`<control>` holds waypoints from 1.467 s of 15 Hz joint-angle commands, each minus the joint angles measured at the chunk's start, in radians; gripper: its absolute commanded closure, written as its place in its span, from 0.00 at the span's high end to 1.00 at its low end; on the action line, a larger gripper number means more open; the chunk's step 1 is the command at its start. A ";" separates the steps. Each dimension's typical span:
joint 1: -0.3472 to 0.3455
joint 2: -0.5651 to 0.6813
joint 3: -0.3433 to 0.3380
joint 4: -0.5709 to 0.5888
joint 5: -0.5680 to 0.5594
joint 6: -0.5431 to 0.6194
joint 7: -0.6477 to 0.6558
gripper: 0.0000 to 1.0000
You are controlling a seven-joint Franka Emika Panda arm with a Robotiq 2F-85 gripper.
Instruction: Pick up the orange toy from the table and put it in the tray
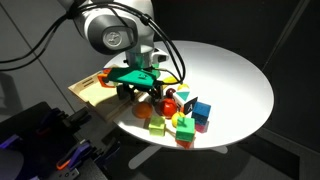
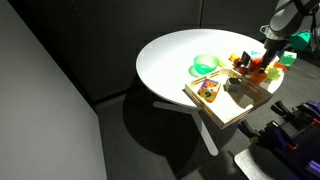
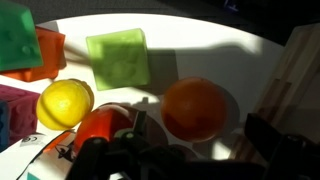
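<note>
In the wrist view the orange toy (image 3: 195,108), a plain round ball, rests on the white table (image 3: 190,40). My gripper (image 3: 200,140) is open, with one dark finger on each side of the ball and a gap to each. The light wooden tray shows as an edge at the right (image 3: 303,70). In both exterior views the gripper (image 1: 150,88) (image 2: 266,60) is low over the toy cluster, beside the tray (image 1: 92,92) (image 2: 240,108). The orange toy can be seen in exterior view 1, just below the gripper.
Close around the ball lie a red rounded toy (image 3: 100,125), a yellow ball (image 3: 65,103), a green block (image 3: 117,58) and an orange block (image 3: 48,50). A green bowl (image 2: 205,65) sits on the table behind the tray. A small toy (image 2: 208,90) lies in the tray.
</note>
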 commanded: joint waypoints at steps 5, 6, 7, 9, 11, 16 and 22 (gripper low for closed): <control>-0.021 0.001 0.023 0.001 -0.008 0.003 0.007 1.00; -0.020 0.004 0.024 0.000 -0.010 0.011 0.008 1.00; -0.022 0.006 0.029 0.000 -0.005 0.013 0.001 1.00; -0.019 0.014 0.029 0.005 -0.008 0.020 0.013 1.00; -0.020 0.020 0.029 0.009 -0.011 0.027 0.015 1.00; -0.025 0.036 0.034 0.010 -0.009 0.070 0.011 1.00; -0.038 0.064 0.055 0.012 0.001 0.109 0.002 1.00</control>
